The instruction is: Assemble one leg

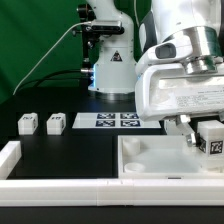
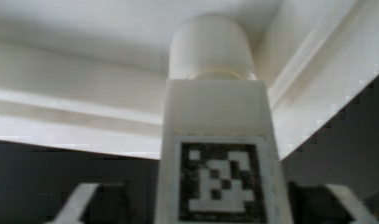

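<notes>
Leg (image 2: 218, 120) in gripper (image 1: 211, 140) above white tray (image 1: 150, 160)

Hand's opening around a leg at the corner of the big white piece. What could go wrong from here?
1. The rounded tip of the leg is close to the corner walls of the white piece; no socket shows, so it may jam or shove that piece.
2. The hand is opening around the leg's tagged end; side contact could tilt it.
</notes>
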Robot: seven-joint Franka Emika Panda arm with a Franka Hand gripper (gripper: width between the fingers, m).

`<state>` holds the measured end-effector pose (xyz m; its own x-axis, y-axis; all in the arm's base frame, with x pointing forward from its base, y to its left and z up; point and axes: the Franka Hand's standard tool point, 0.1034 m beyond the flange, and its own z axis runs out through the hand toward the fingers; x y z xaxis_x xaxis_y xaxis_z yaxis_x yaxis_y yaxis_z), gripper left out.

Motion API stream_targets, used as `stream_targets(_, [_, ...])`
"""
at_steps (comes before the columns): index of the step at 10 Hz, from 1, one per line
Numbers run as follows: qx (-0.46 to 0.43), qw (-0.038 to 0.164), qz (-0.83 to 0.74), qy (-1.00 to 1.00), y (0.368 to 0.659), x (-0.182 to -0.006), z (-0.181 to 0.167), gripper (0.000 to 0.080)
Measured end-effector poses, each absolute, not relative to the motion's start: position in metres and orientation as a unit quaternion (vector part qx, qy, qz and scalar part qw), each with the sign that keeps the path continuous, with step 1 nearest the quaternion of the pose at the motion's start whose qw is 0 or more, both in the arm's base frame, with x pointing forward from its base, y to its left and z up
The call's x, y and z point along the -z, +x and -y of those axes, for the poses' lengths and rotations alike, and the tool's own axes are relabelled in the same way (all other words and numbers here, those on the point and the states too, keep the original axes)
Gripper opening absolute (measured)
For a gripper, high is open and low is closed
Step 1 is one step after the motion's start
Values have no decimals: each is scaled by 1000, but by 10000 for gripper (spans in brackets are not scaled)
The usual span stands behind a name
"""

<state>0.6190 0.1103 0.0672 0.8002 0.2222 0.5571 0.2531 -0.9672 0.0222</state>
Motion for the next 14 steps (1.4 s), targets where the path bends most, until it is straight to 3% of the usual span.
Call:
stream_targets(1, [290,26,124,-948,619,-67,-108,566])
stream_targets(2, [289,25,126,-949,620,-67,-107,566])
stream_targets(3, [290,24,126,-948,620,-68,-104,632])
stream_targets(11, [291,26,135,-947,624,-85,-114,649])
stream_targets(14, [266,28,138,-954,623,-81,-115,649])
